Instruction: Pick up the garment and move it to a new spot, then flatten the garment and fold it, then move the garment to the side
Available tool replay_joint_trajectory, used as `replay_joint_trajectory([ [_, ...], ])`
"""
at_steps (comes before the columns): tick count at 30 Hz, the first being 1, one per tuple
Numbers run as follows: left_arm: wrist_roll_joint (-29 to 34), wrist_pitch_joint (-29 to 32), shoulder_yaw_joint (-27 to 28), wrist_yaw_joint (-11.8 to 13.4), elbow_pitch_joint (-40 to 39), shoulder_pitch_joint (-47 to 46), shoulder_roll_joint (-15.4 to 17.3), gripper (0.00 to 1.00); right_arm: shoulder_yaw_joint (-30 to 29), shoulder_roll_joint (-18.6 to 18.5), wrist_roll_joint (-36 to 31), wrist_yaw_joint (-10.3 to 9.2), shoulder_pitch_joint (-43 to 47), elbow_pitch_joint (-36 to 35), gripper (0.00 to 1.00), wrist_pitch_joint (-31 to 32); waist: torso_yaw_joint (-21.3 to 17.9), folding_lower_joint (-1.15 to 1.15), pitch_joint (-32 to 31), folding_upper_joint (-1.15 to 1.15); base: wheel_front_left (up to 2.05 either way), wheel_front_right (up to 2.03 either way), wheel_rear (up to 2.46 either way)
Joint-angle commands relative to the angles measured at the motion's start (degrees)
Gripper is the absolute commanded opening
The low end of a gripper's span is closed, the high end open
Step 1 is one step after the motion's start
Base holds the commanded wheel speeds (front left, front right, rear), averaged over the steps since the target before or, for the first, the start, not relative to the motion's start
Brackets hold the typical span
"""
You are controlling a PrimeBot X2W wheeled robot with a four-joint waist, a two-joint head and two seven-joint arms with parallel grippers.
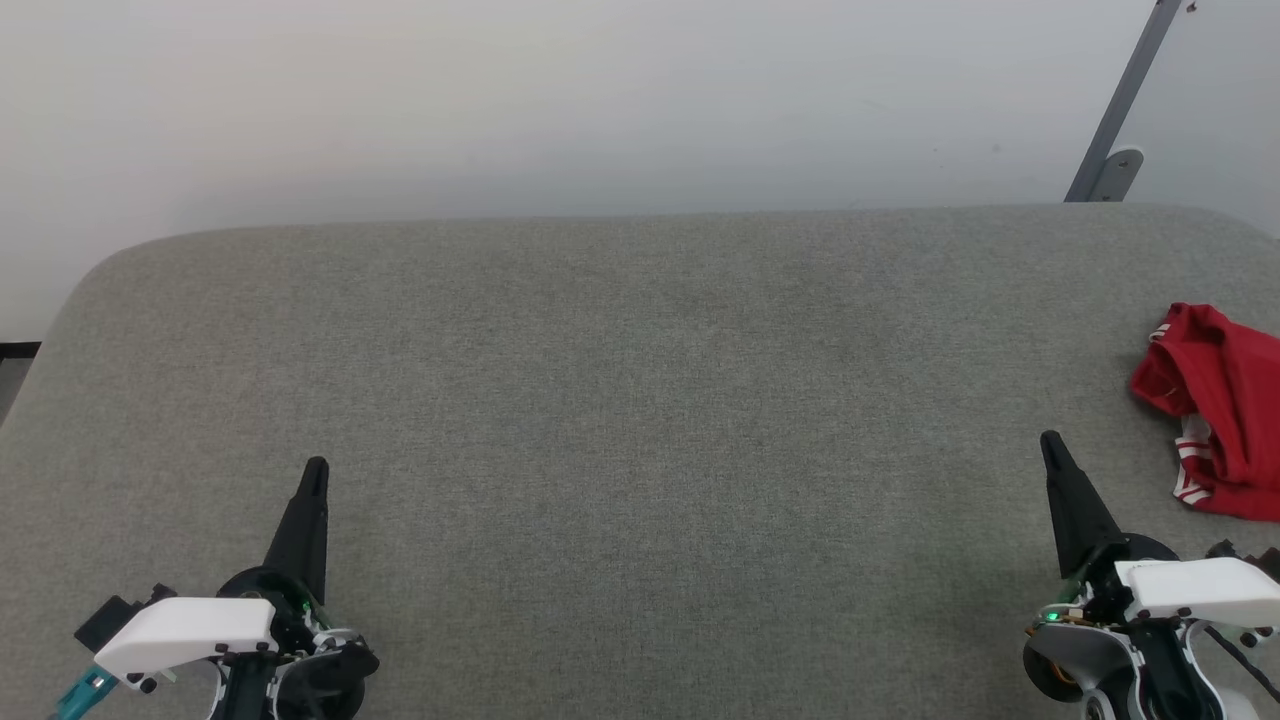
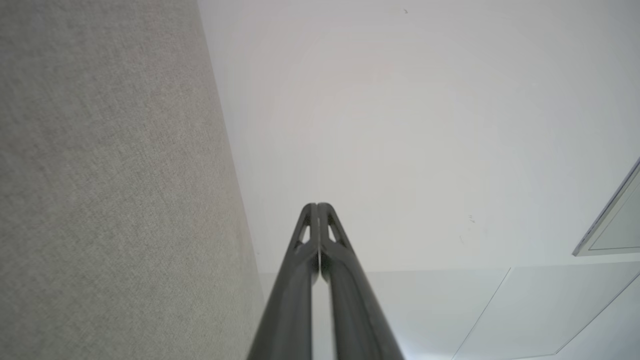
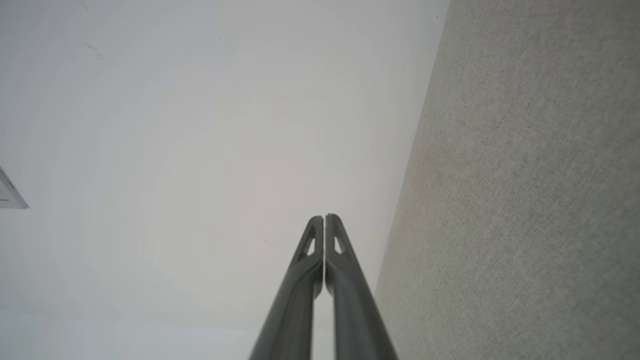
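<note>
The garment [image 1: 1220,410] lies crumpled at the right edge of the grey fabric-covered table [image 1: 640,400], red with white-striped trim showing, partly cut off by the head view's border. My right gripper [image 1: 1050,445] is shut and empty, at the lower right, a short way left of and nearer than the garment, apart from it. At the lower left my left gripper [image 1: 316,470] is also shut and empty, far from the garment. In the wrist views the left gripper [image 2: 317,206] and right gripper [image 3: 324,218] both have their fingers pressed together, pointing along the table toward the white wall.
A white wall [image 1: 600,100] rises behind the table's rounded far edge. A grey metal bracket [image 1: 1115,165] leans on the wall at the back right. A strip of dark floor [image 1: 15,360] shows past the table's left edge.
</note>
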Motion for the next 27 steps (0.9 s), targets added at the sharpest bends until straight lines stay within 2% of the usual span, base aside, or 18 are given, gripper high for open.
replay_joint_trajectory([
  [1,-0.11,0.25,0.13,-0.32,-0.01,-0.75,0.10,0.00,-0.17,0.30,0.07,0.01,-0.22,0.17,0.00,0.24,0.00,0.00,0.00,0.00,0.00,0.00,0.00],
  [27,-0.11,0.24,0.12,-0.33,-0.02,-0.75,0.10,0.00,-0.32,0.36,-0.12,0.01,-0.24,0.17,0.00,0.37,0.00,0.00,0.00,0.00,0.00,0.00,0.00],
])
